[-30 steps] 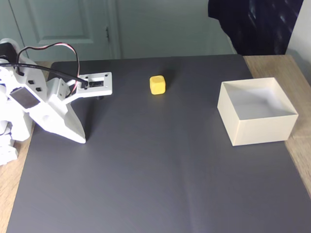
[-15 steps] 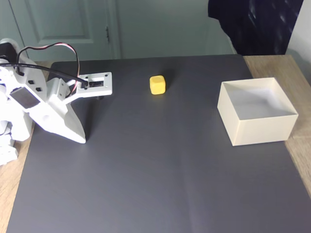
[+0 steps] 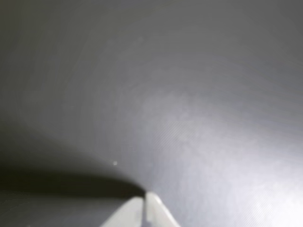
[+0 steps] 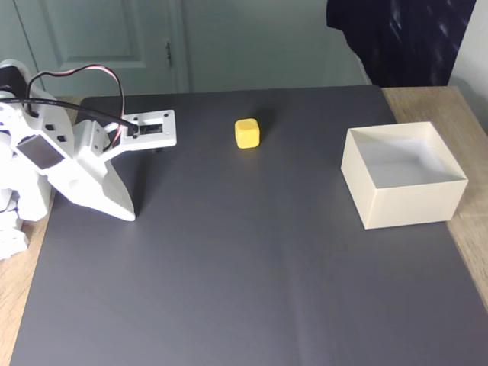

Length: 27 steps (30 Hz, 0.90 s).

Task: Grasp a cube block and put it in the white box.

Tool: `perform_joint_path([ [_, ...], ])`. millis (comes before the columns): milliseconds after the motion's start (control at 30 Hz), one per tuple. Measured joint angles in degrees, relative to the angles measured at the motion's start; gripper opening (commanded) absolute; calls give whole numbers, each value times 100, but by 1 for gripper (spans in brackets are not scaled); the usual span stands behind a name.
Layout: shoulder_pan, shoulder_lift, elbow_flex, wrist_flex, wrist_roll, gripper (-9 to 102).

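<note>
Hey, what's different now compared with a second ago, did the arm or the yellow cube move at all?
Barely anything. In the fixed view the gripper and the bracket behind it have shifted very slightly upward; its fingertips rest shut near the dark mat, holding nothing. The yellow cube sits where it was, untouched, and the white box has not moved and has nothing in it.

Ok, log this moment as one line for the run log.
phase: pre-grasp | gripper: jaws shut, tip at mat, holding nothing | cube block: free on mat, far edge | white box: empty, right side in fixed view
</note>
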State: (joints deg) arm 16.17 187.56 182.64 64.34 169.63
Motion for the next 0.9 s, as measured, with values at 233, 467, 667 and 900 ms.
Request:
perform_joint_path([
  [233, 0, 0, 0, -220, 132, 0],
  [467, -334, 0, -18, -896, 527, 0],
  [667, -659, -1046, -782, -1450, 439, 0],
  [900, -817, -3990, -2505, -3023, 369, 0],
])
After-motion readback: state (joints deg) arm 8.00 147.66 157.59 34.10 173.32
